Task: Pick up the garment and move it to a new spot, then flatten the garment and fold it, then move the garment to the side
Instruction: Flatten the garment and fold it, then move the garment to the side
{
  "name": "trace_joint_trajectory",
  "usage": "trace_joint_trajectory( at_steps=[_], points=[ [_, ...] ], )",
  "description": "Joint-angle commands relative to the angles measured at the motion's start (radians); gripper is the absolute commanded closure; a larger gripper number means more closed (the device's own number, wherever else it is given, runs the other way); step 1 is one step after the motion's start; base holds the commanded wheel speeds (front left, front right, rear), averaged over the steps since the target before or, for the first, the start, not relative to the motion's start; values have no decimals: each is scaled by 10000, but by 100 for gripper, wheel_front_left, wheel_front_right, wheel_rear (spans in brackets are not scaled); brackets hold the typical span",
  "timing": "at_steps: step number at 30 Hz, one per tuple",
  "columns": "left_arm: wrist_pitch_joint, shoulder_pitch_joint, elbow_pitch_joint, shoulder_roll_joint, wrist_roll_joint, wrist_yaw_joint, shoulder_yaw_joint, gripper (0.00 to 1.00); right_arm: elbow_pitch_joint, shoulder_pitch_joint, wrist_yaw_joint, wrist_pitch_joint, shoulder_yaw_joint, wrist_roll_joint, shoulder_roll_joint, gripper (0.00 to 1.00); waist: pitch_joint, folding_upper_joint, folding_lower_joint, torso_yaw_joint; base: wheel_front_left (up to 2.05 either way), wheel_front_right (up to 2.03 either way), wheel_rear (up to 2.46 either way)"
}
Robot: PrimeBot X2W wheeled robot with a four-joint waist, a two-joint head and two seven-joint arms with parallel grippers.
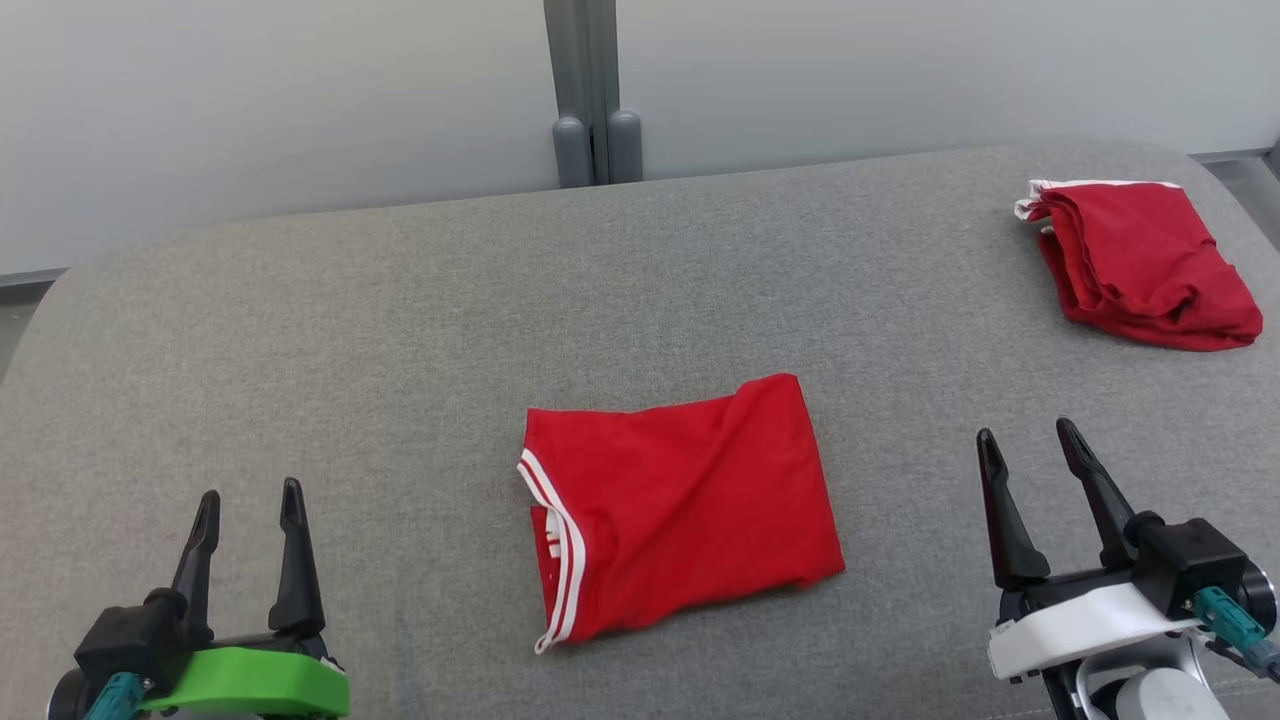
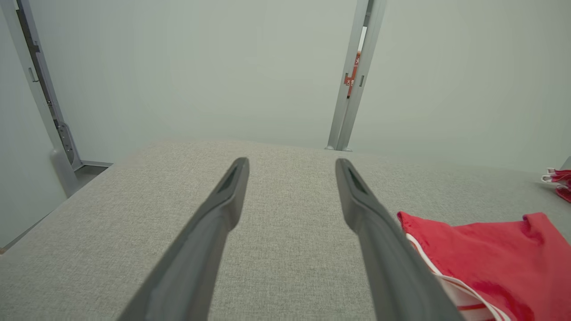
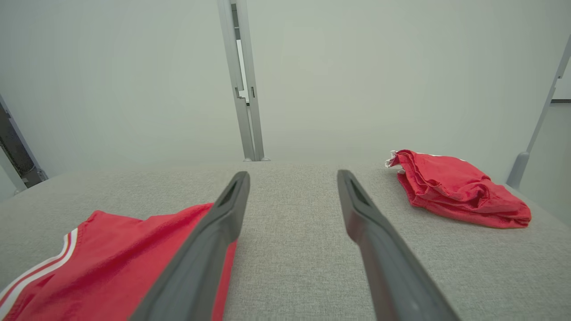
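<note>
From the head view, the left end effector and the right end effector hovered low over the grey tabletop, each with its fingers spread and nothing between them. The red garment lay between the two, well apart from both. It was folded into a compact, slightly creased rectangle with its white-striped edge facing the left end effector. A second red garment sat bunched ahead of the right end effector and further to its right, near the tabletop's far corner.

From the left wrist view, the left end effector was spread wide over bare fabric. The red garment lay just to its right, untouched.

From the right wrist view, the right end effector was likewise spread and empty. The red garment lay to its left, partly hidden behind one finger, and the second red garment lay ahead on its right.

Flattening and folding looked finished. What seemed left was gripping the folded piece and moving it aside, probably toward the other one.
</note>
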Motion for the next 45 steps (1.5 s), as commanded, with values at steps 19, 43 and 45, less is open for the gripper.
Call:
trace_joint_trajectory(
  at_steps=[19, 43, 45],
  points=[
    [-27, 257, 279, -199, 197, -193, 412, 0, 397, 117, 5, -37, 243, 112, -54, 0, -105, -1, 0, 90, 0, 0, 0],
    [-27, -284, 449, -431, 388, -285, 316, 0, 1523, -1605, 3, 375, 1190, -32, -108, 0, 402, -1, 0, 459, 0, 0, 0],
    [-27, -388, 466, -444, 404, -299, 245, 0, 1838, -1995, 3, 552, 1294, -128, -67, 0, 540, -1, 0, 585, 0, 0, 0]
  ],
)
